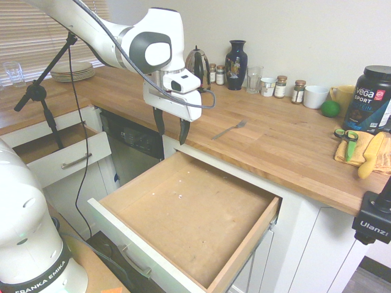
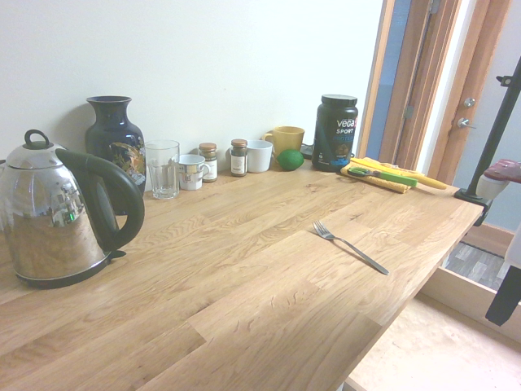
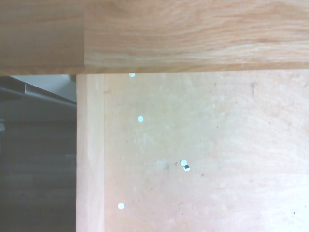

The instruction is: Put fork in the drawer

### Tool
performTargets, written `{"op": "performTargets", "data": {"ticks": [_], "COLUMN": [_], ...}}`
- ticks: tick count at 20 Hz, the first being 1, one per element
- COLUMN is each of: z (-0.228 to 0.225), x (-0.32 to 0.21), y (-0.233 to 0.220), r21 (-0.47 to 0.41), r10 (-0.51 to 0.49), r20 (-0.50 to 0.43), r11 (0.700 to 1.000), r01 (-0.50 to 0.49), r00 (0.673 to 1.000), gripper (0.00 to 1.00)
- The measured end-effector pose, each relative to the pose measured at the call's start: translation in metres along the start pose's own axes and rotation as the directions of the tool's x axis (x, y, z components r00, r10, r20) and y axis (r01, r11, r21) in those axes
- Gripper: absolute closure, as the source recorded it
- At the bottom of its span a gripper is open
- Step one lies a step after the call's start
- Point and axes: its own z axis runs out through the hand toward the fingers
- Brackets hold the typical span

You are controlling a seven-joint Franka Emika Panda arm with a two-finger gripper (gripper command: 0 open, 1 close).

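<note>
The gripper [image 1: 170,128] hangs from the white arm and points straight down over the near edge of the wooden countertop [image 1: 281,143], above the back left corner of the drawer [image 1: 189,220]. Its two dark fingers [image 1: 159,121] stand well apart and hold nothing.

The fork [image 1: 230,129] lies flat on the countertop, apart from the gripper and further along the counter towards the wall. In the second exterior view the fork [image 2: 351,247] lies near the counter's front edge, tines towards the wall and handle towards the edge. It touches nothing else.

The drawer is pulled far out below the counter, its light brown bottom bare apart from a few small pale specks [image 3: 140,119], which the wrist view shows on the drawer floor [image 3: 203,159] just under the countertop edge [image 3: 193,53]. What the specks are cannot be told from these views. A metal bar handle [image 1: 135,262] sits on the drawer's white front. To the left, a smaller white-fronted drawer [image 1: 64,160] is also partly open.

Along the wall stand a steel kettle [image 2: 61,213], a dark blue vase [image 2: 114,142], a clear glass [image 2: 163,169], a few small jars [image 2: 238,157], a white cup [image 2: 259,155], a yellow mug [image 2: 285,140], a green lime [image 2: 291,159] and a black protein tub [image 2: 336,133]. Beside the tub, a yellow cloth [image 1: 360,149] bears green-handled scissors [image 1: 346,139]. A stack of plates [image 1: 72,71] rests on the far left counter.
</note>
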Motion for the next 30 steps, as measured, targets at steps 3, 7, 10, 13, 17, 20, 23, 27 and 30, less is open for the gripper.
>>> {"op": "performTargets", "data": {"ticks": [3,7,10,13,17,20,23,27,30], "z": [0.001,-0.005,-0.011,-0.007,0.002,0.005,0.004,0.007,0.013], "x": [0.003,0.035,0.072,0.104,0.133,0.147,0.163,0.181,0.189], "y": [0.0,-0.007,-0.027,-0.053,-0.078,-0.095,-0.11,-0.122,-0.13], "r21": [0.008,0.015,0.022,0.022,0.013,0.009,0.007,-0.003,-0.01], "r10": [0.004,0.044,0.086,0.138,0.174,0.177,0.181,0.188,0.191], "r20": [-0.008,-0.04,-0.055,-0.064,-0.056,-0.055,-0.057,-0.055,-0.05], "r11": [1.0,0.999,0.996,0.99,0.985,0.984,0.983,0.982,0.981], "r01": [-0.004,-0.043,-0.085,-0.137,-0.173,-0.176,-0.181,-0.188,-0.192], "r00": [1.0,0.998,0.995,0.988,0.983,0.983,0.982,0.981,0.98], "gripper": [0.0,0.0,0.0,0.0,0.0,0.0,0.0,0.0,0.0]}}
